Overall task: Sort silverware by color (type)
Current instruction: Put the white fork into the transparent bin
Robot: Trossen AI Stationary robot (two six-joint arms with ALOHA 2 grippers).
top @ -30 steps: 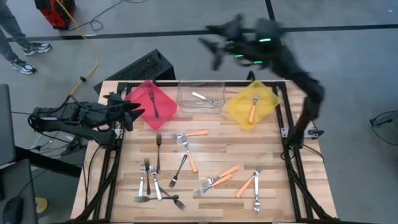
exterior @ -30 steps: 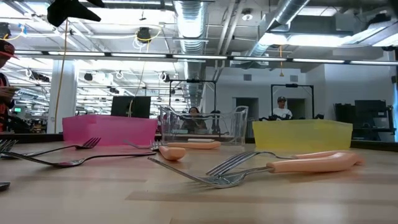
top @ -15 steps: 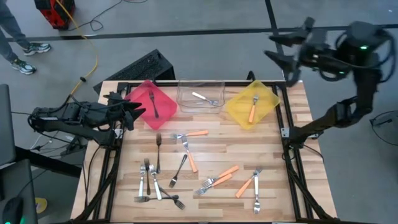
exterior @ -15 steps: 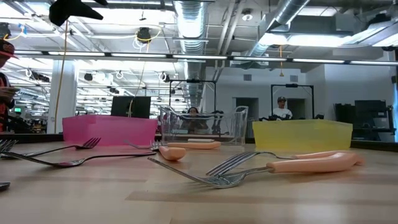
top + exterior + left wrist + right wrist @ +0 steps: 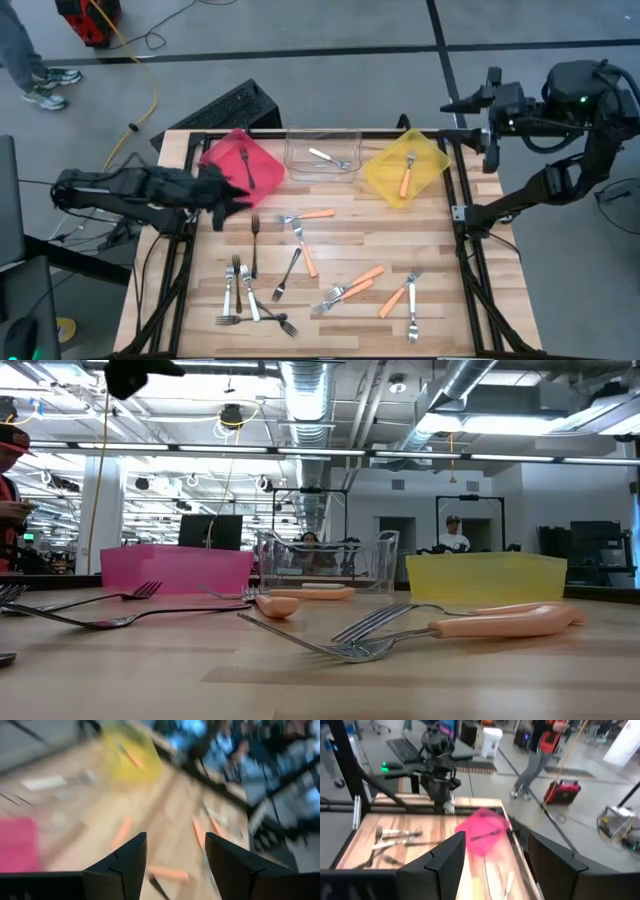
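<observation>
Forks lie scattered on the table (image 5: 440, 300) while both grippers hang empty, jaws apart.

In the high view, a black fork (image 5: 254, 243) near centre lies with its long axis 12 to 6, tines at 12; another black fork (image 5: 288, 274) slants, tines toward 7. An orange fork (image 5: 306, 215) lies 3 to 9, tines at 9. The red bin (image 5: 232, 158) at 11 holds one black fork, the clear bin (image 5: 295, 152) at 12 one silver fork, the yellow bin (image 5: 432, 155) at 1 one orange fork. The left gripper (image 5: 232, 197) hovers at 9, beside the red bin; the right gripper (image 5: 475, 118) sits off the table at 2. The heap of forks (image 5: 250, 305) at 7 overlaps and is hard to sort by eye; the left wrist view is blurred.
</observation>
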